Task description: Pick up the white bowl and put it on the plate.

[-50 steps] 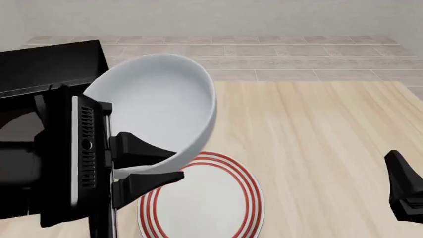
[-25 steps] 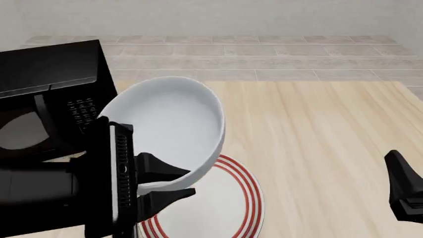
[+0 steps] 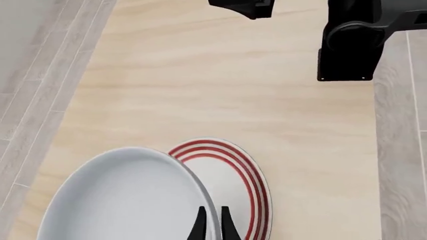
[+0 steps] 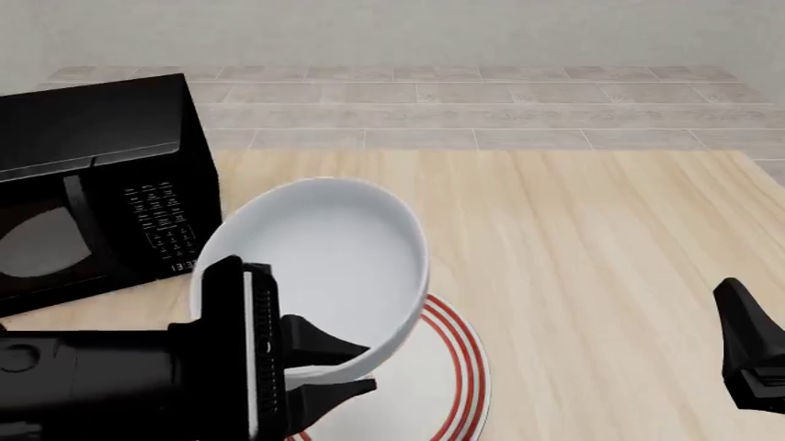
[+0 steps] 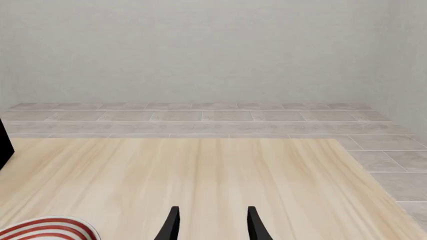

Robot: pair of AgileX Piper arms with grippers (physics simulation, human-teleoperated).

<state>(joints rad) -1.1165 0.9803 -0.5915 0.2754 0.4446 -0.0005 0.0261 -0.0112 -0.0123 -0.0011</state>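
The plain white bowl (image 4: 325, 262) hangs tilted above the red-ringed plate (image 4: 448, 372), held by its near rim in my left gripper (image 4: 349, 367), which is shut on it. In the left wrist view the bowl (image 3: 127, 197) covers part of the plate (image 3: 233, 175), and the thin fingertips (image 3: 200, 227) pinch the rim. My right gripper (image 5: 210, 222) stands open over bare table at the front right, seen as a dark shape (image 4: 751, 354) in the front view. An edge of the plate (image 5: 47, 227) shows in the right wrist view.
A black microwave (image 4: 92, 179) stands at the table's left, close to the bowl. Pale wooden tabletop (image 4: 589, 248) stretches to the right and back, ending at a tiled ledge (image 4: 466, 110). The right arm (image 3: 353, 35) crosses the left wrist view.
My left arm has carried the bowl down and slightly to the right, closer to the plate, uncovering the microwave's panel. The right gripper has not moved.
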